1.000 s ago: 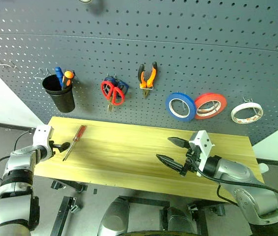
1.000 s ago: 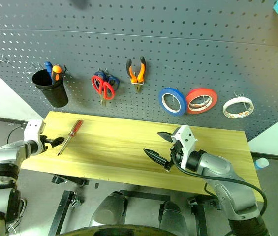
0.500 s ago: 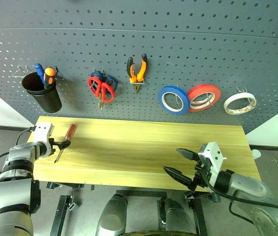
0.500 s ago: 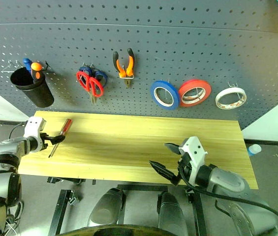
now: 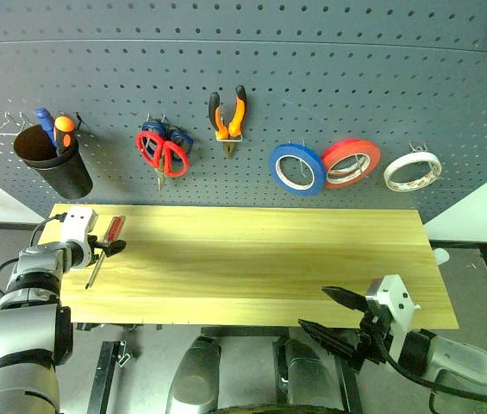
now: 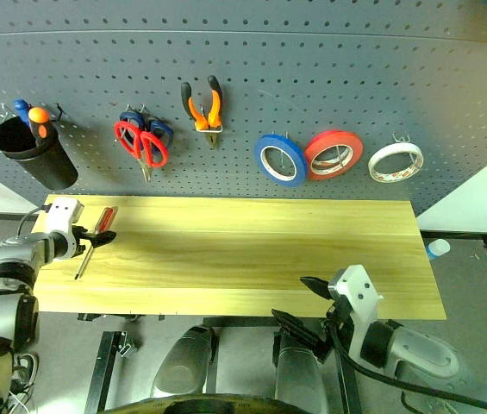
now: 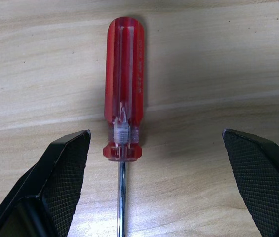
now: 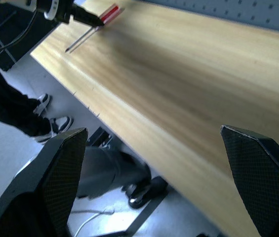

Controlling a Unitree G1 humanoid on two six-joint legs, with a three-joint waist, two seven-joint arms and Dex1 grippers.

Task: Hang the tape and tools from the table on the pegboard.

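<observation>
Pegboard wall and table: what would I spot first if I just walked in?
Probably the bright things hanging on the dark pegboard: red scissors, orange pliers and three tape rolls in a row. Then the red screwdriver lying on the table, with the open left gripper around it.

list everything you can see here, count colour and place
pegboard: 1, dark grey, wall behind table
table: 1, light yellowish wood, below pegboard
screwdriver: 1, red handle, lying on table's left end
cup: 1, black, hung far left, holding blue and orange screwdrivers
scissors: 2, red in front of blue, hung right of cup
pliers: 1, orange-black, hung right of scissors
tape rolls: 3, blue, red-orange, whitish, hung in a row at right
shoes: a person's, on floor
left pincer: open, straddling screwdriver
right pincer: open, near table's front edge
</observation>
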